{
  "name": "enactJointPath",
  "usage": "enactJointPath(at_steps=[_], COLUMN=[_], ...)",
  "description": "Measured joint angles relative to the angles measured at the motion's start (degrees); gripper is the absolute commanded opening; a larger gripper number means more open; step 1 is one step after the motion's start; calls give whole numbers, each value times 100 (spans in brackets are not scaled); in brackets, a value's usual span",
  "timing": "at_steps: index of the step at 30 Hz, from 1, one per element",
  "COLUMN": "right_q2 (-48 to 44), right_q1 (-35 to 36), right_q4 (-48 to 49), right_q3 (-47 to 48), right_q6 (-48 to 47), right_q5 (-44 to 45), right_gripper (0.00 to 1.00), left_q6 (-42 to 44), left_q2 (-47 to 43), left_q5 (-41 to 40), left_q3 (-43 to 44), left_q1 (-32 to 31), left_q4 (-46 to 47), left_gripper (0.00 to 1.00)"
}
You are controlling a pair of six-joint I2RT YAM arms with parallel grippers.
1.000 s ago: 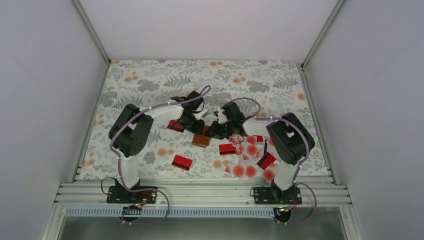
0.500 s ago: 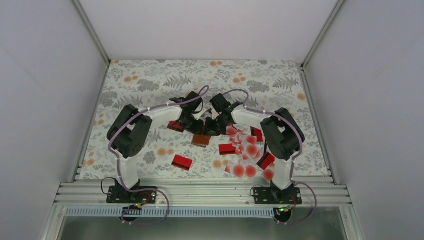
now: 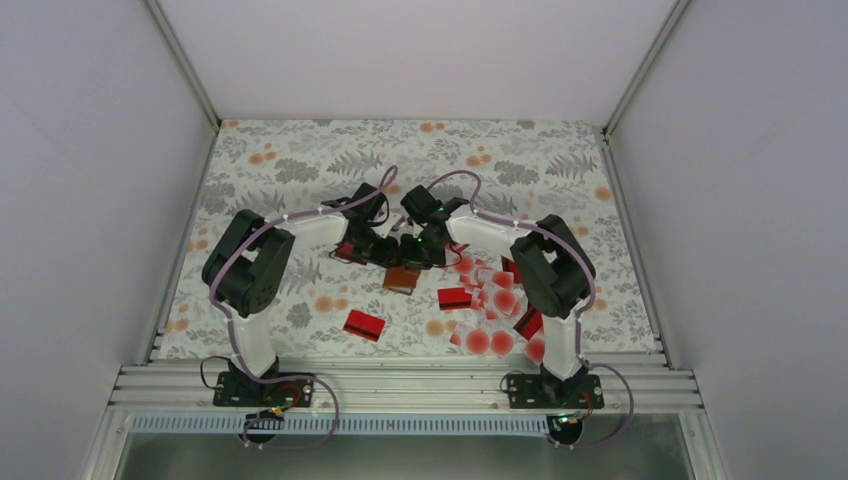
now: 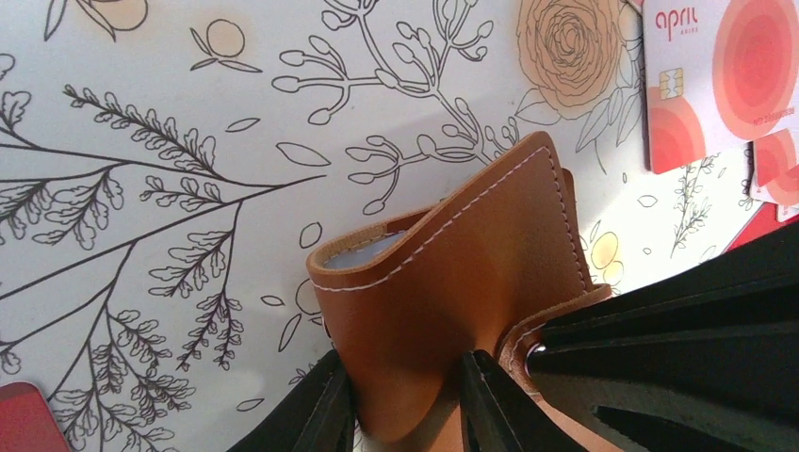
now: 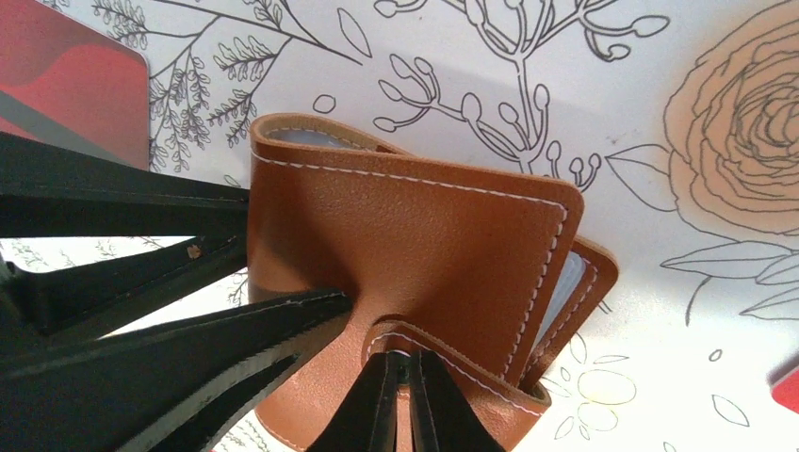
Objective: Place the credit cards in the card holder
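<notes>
Mid-table, card holder (image 4: 452,273) half open, one flap pinched in left hand (image 4: 405,405), another in right hand (image 5: 405,372)

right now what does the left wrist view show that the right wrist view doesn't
Only left wrist: a white card printed "april", top right. Both: the tips of the right gripper, closed together at a leather flap. Both: the brown holder on the floral cloth, pinched by the left gripper.

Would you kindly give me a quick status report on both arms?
Left gripper shut on card holder. Right gripper shut on another flap. Credit cards loose on table, nothing obstructing.
</notes>
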Motion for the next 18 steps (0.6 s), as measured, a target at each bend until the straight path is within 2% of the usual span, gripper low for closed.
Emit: enactJointPath(at_steps=[3, 12, 18], right_q2=[9, -332, -625], right_q1=[70, 267, 326], right_q4=[-83, 85, -11], right_q3=[61, -63, -164], right_q6=[15, -98, -302], right_q5=[184, 660, 879], right_gripper=[4, 5, 7], left_q6=[0, -122, -131], left_q2=[-31, -114, -243], left_q5=[74, 179, -48], left_q3=[-44, -24, 31], left_q1=[33, 52, -13], left_q4=[63, 13, -380], left_gripper=[31, 49, 57])
